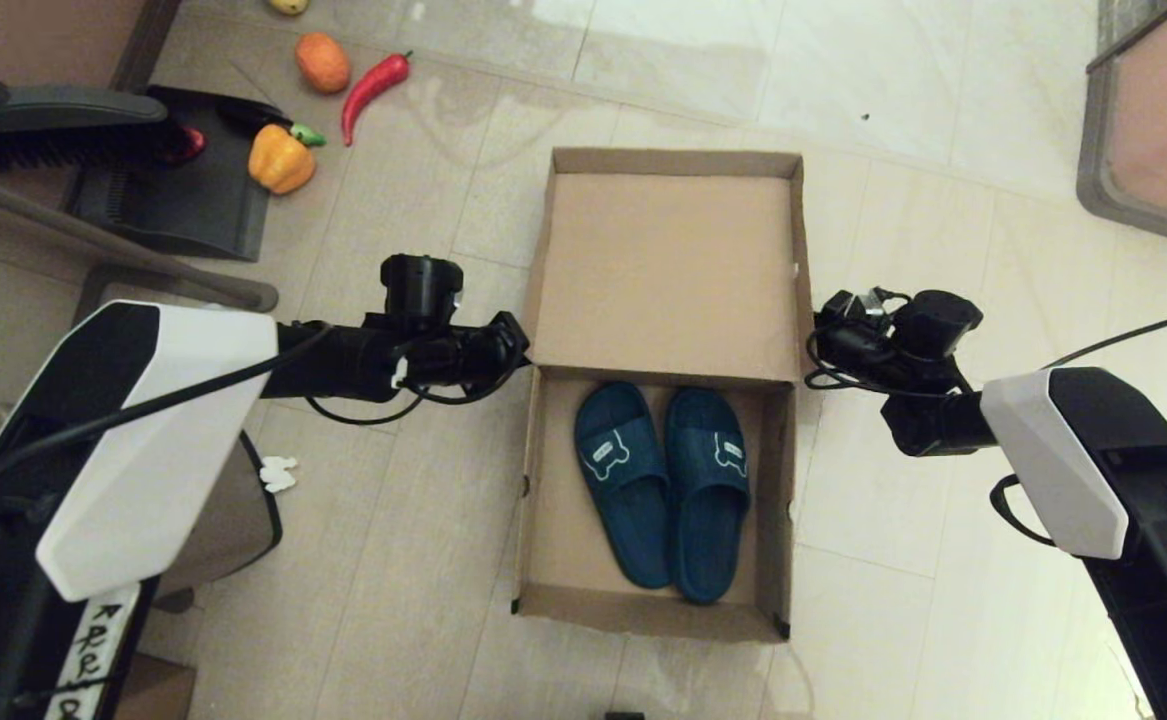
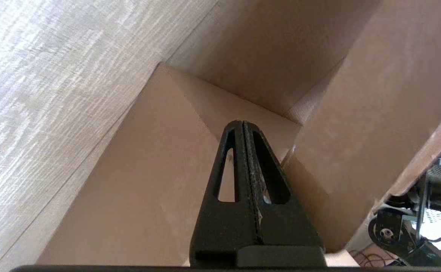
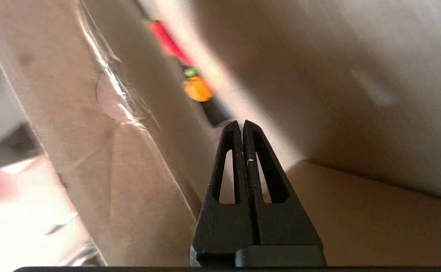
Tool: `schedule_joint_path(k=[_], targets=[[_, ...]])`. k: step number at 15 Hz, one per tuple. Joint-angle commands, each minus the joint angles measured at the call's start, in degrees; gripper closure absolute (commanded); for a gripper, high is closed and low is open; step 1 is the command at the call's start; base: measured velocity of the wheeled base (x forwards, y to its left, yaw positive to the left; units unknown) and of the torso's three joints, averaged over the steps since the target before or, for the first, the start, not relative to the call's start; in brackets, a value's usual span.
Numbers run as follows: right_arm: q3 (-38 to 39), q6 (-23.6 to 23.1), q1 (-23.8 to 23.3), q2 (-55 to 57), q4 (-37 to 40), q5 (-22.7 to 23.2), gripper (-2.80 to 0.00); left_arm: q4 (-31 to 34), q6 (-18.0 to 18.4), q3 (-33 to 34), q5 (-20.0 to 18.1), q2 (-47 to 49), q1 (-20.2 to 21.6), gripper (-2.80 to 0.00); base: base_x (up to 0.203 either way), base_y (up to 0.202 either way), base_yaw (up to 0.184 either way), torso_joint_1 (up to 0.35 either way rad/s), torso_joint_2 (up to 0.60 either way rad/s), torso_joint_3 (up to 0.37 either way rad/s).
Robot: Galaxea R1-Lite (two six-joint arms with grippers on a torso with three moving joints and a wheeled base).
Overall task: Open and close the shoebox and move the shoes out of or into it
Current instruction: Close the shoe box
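The left gripper (image 2: 243, 126) has its fingers pressed together with nothing between them, its tip against the shoebox (image 1: 658, 300) at the left end of the lid hinge. The right gripper (image 3: 242, 126) is likewise closed and empty, at the right end of that hinge.

The shoebox sits open on the tiled floor (image 1: 423, 520), lid folded back and standing away from the robot. The shoes (image 1: 663, 485), navy slides, lie side by side inside the shoebox, touching, toes toward the hinge.

The lid looks like light, stiff corrugated card that should swing easily when pushed at its side edges; it could buckle if pinched hard. The rubber slides appear light, flexible and grippy, best taken by the strap.

Each strap carries a white-outlined bear mark; no readable writing shows on the shoebox.
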Motion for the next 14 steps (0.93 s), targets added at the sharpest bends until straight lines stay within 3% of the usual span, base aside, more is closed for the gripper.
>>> schedule_joint_path(k=[1, 5, 10, 14], targets=[[0.04, 4.20, -0.33, -0.51, -4.00, 1.17, 0.00, -0.07, -0.26, -0.01, -0.07, -0.69, 0.08, 0.00, 0.000, 0.000, 0.000, 0.000, 0.00, 0.000], [0.13, 18.40, -1.48, -1.44, -19.30, 6.66, 0.00, -0.03, -0.26, 0.03, -0.07, -1.56, 0.10, 0.00, 0.000, 0.000, 0.000, 0.000, 0.00, 0.000], [0.18, 21.75, -2.36, -4.20, -22.23, 11.11, 0.00, -0.16, -0.26, 0.06, -0.07, -3.56, 0.10, 0.00, 0.000, 0.000, 0.000, 0.000, 0.00, 0.000], [0.19, 32.27, -3.39, -6.56, -26.92, 15.98, 0.00, -0.16, -0.26, 0.08, 0.24, -5.71, 0.10, 0.00, 0.000, 0.000, 0.000, 0.000, 0.00, 0.000]])
